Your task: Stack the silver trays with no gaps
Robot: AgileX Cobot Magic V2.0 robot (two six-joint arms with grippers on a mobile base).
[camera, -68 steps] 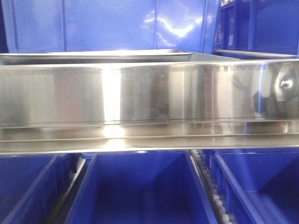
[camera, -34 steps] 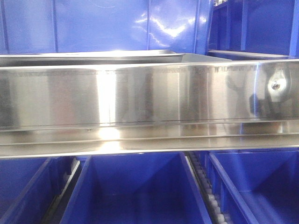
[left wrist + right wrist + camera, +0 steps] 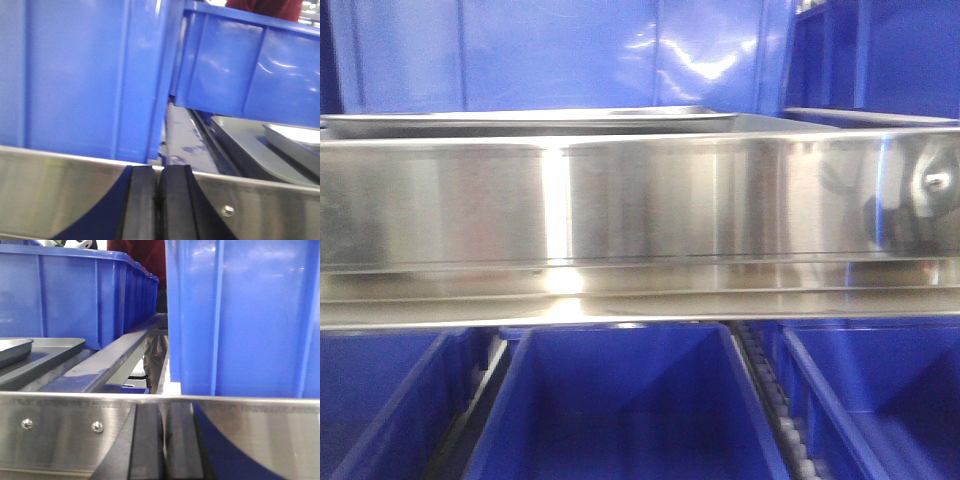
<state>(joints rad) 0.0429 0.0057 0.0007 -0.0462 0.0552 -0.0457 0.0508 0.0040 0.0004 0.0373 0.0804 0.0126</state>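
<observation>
Facing steel panel (image 3: 640, 210); trays sit behind its top edge, on shelf. Blue bins (image 3: 620, 400) below look empty, more bins above leave narrow slot. My left fingers (image 3: 159, 202) pressed together, right fingers (image 3: 164, 442) likewise, both below panel edge.

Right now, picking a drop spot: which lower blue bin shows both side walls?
The middle bin, below the steel panel; its neighbours are cropped.

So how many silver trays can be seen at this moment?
2 for certain: a silver tray on top of another on the shelf behind the steel panel, left of centre. Their rims and sides show, but more stacked trays may be hidden.
</observation>
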